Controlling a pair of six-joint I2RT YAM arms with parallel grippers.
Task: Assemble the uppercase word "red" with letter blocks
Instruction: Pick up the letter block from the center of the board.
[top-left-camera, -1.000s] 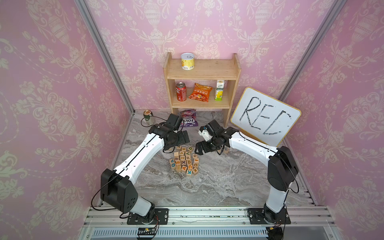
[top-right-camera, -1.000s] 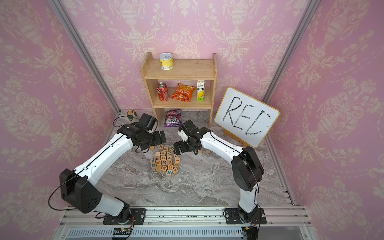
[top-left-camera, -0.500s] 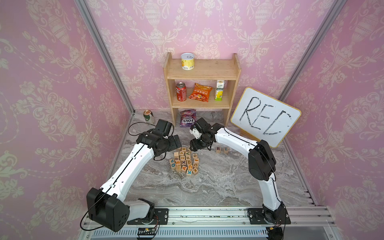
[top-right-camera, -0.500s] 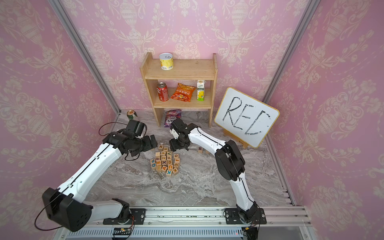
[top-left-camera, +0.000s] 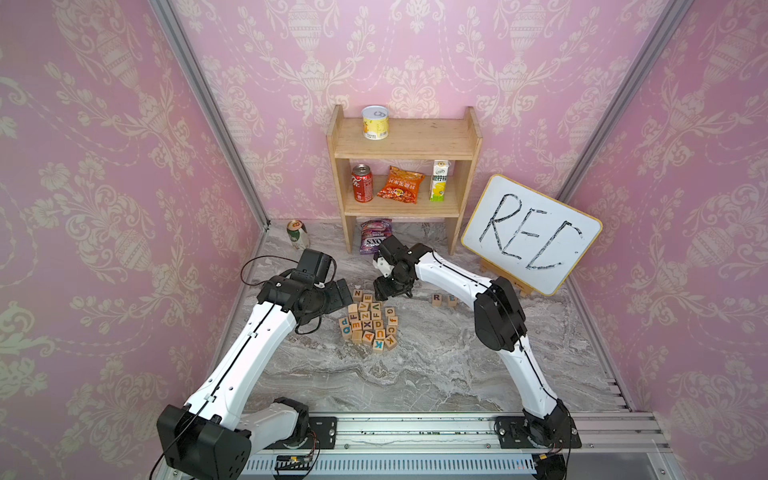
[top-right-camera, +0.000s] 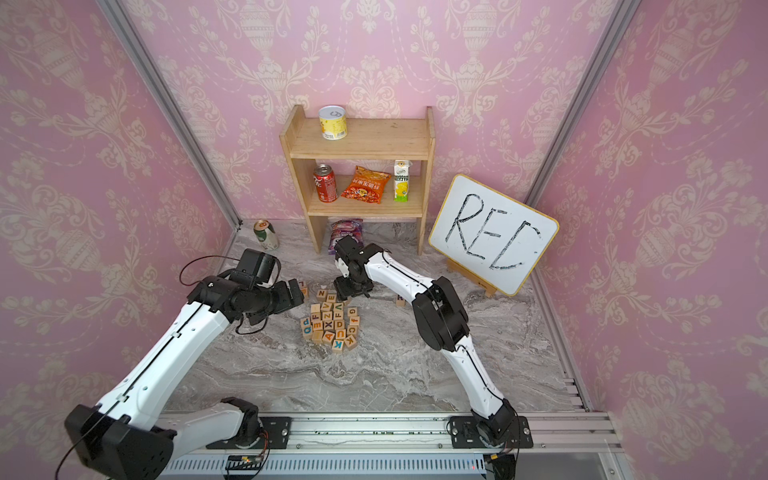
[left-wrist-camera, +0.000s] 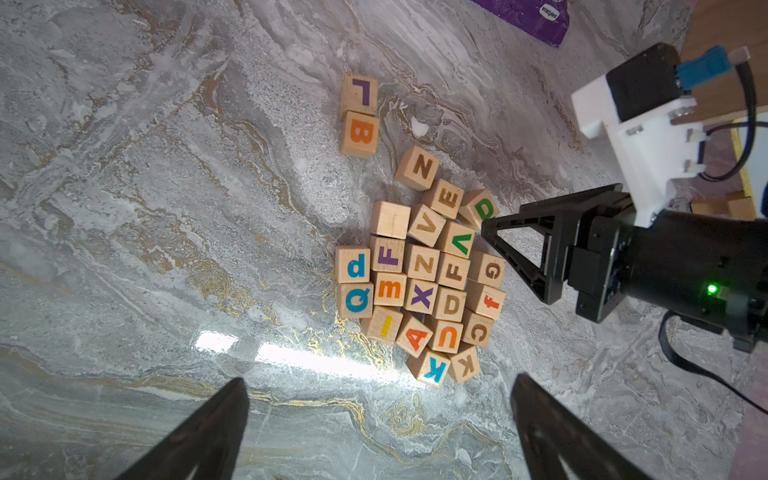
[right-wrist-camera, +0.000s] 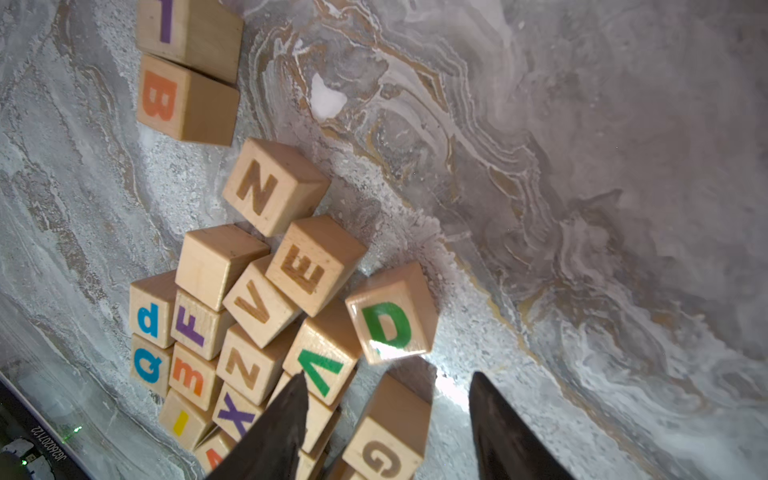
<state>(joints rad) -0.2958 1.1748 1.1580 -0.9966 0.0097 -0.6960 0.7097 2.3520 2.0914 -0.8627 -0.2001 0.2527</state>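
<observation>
On the marble, the right gripper has swung from R, E to green D (letter 3), part-open, empty; left gripper gapes.

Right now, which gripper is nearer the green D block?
Right. The right gripper has its parted fingertips just short of the green D block at the edge of the block pile. The left gripper, wide open, is on the pile's opposite side.

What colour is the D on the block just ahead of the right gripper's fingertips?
Green: the D block shows it best in the right wrist view.
</observation>
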